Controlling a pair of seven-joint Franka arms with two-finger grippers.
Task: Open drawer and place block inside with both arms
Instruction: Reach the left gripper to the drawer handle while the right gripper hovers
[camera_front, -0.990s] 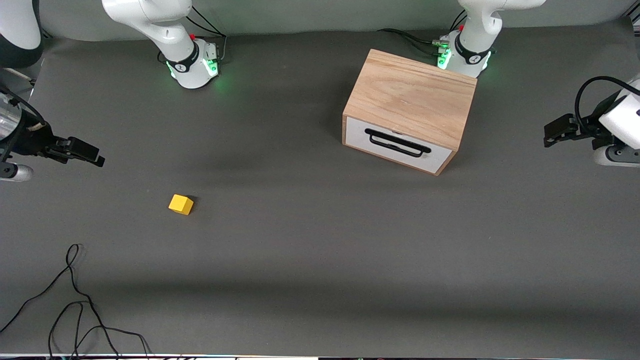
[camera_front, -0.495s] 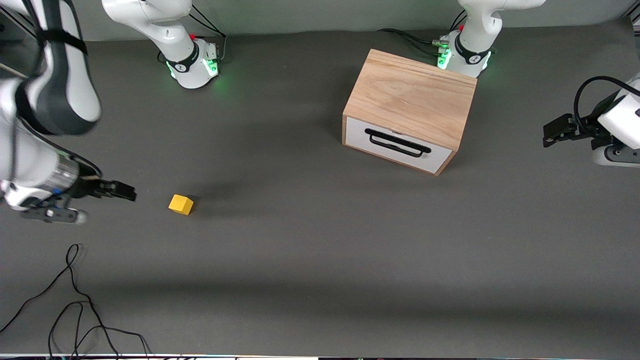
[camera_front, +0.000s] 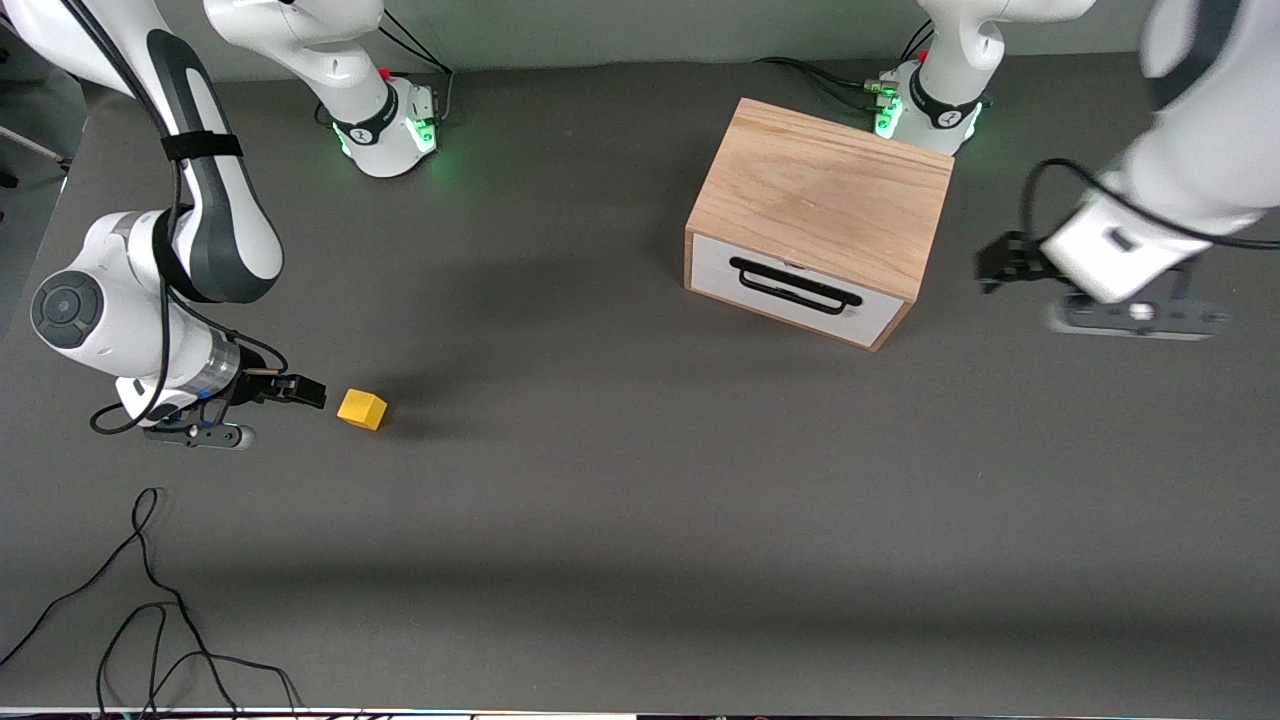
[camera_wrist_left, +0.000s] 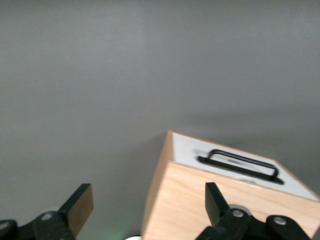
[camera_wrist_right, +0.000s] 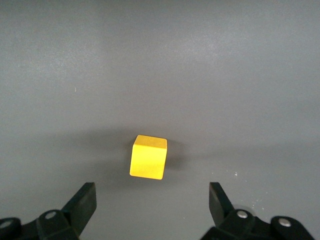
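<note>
Fingers spread wide on my right end effector (camera_wrist_right: 150, 210), which hovers beside the yellow block (camera_front: 362, 409): light, rigid, best pinched across flat faces. My left end effector (camera_wrist_left: 145, 210), also released, hangs beside the oak box (camera_front: 820, 190); its drawer (camera_front: 795, 290) is shut, bar handle (camera_front: 795, 285) graspable. Bare surface (camera_front: 640, 520) lies in front of the drawer.

One block (camera_front: 362, 409); one drawer (camera_front: 797, 288); two arms; several cables.
</note>
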